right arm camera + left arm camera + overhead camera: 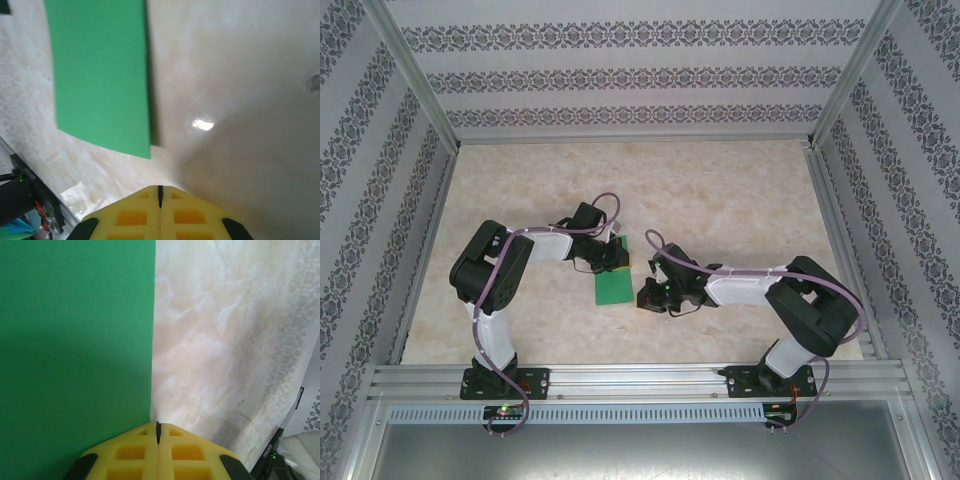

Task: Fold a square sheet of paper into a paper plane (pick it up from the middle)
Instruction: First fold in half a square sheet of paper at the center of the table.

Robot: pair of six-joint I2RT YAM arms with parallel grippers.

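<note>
Overhead view of a pale marbled desk point(740, 200) walled by patterned panels. Left of centre, the left arm bends inward. The yellow tips of its left pincer point(158, 435) are pressed together and seem to pinch the right-hand edge of the sheet in the wrist view.

In the middle of the frame the oblong sheet of paper point(613, 285) lies flat on the desk, bright green, its upper part covered by the left pincer. Just right of it, the right pincer point(160, 196) is closed and empty, near the sheet's lower right corner but apart from it.

No crease is visible, but the sheet seems already folded in half. To lift well, a pincer probably needs to open and take the sheet at its middle rather than a corner, gently, since thin paper may slide or crumple.

Count: two arms, two pincers, one green sheet.
</note>
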